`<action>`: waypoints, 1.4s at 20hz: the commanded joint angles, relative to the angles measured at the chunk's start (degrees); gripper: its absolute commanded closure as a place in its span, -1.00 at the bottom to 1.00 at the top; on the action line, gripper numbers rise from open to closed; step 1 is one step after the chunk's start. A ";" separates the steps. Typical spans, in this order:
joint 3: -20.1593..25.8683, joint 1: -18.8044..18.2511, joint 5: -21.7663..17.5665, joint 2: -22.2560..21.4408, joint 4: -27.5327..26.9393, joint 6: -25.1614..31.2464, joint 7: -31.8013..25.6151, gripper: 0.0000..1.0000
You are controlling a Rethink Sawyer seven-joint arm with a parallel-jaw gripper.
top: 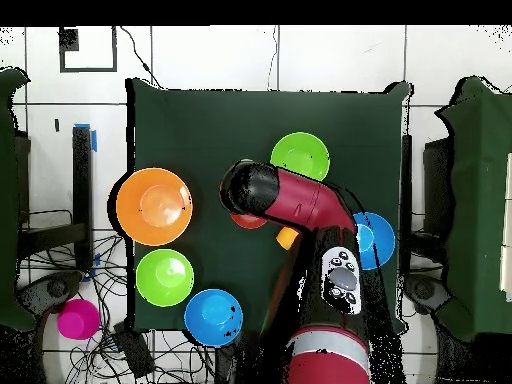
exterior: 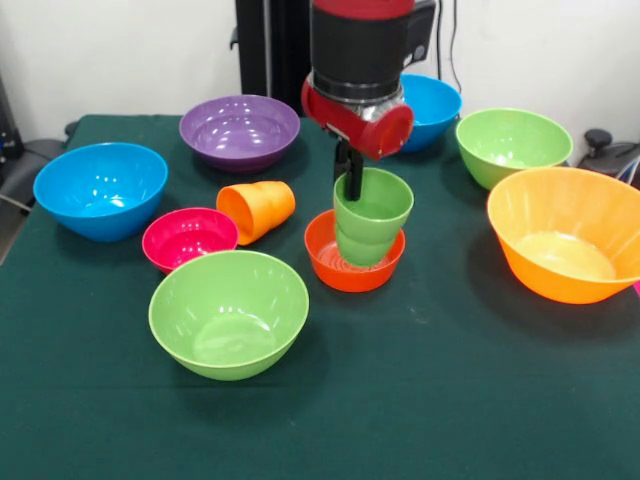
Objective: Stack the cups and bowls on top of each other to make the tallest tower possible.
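Observation:
My gripper (exterior: pixel 351 186) comes down from above and is shut on the far rim of the light green cup (exterior: pixel 372 215), with one finger inside it. The cup is slightly tilted and held in the air above the small orange-red bowl (exterior: pixel 350 270) at the table's middle. The orange cup (exterior: pixel 258 208) lies on its side just left of that bowl, beside the magenta bowl (exterior: pixel 188 238). A light green bowl (exterior: pixel 228 312) stands in front. In the overhead view the arm (top: pixel 300 205) hides the gripper and the green cup.
Around them stand a blue bowl (exterior: pixel 100 188) at left, a purple bowl (exterior: pixel 240 130) and a second blue bowl (exterior: pixel 432 108) at the back, a light green bowl (exterior: pixel 512 145) and the large orange bowl (exterior: pixel 565 232) at right. A magenta round thing (top: pixel 78 319) lies off the table.

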 commanded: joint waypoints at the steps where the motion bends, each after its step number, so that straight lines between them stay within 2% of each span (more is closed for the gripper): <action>1: 3.90 0.07 -2.38 4.91 1.05 0.06 1.79 1.00; 20: 2.83 0.77 -2.39 2.62 1.35 3.98 1.28 1.00; 26: 0.31 2.29 -2.70 -0.39 2.35 11.06 2.30 1.00; 28: 0.17 2.39 -2.60 -0.50 2.52 11.21 2.38 1.00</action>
